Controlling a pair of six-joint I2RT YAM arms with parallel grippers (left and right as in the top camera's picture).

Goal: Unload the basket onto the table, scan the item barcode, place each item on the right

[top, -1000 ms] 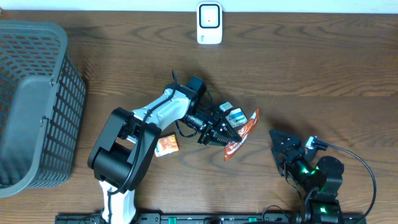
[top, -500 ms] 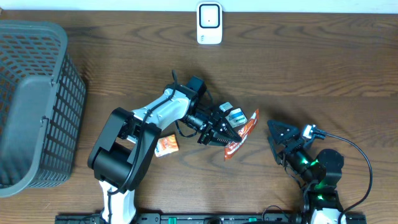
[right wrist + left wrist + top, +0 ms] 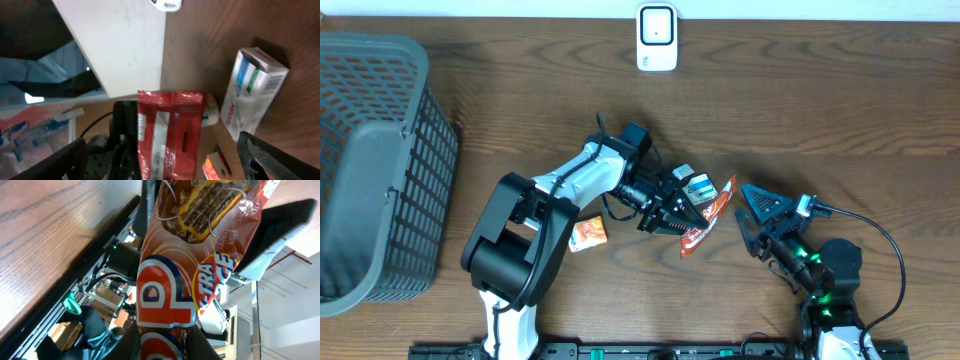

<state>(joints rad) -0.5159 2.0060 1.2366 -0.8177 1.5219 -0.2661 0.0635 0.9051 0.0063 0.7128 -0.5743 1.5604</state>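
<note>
the red wafer packet is pinched at one end by the left gripper and held up mid-table, likely so it can be taken by the right gripper, jaws spread just right of it, for the far scanner.

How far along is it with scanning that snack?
Done: the left gripper is shut on the snack packet, so the item is picked up. In hand: the right gripper is open right beside the packet, probably to take or steady it. Left: the white scanner stands well away from the packet, so the barcode has not yet been shown to it.
</note>
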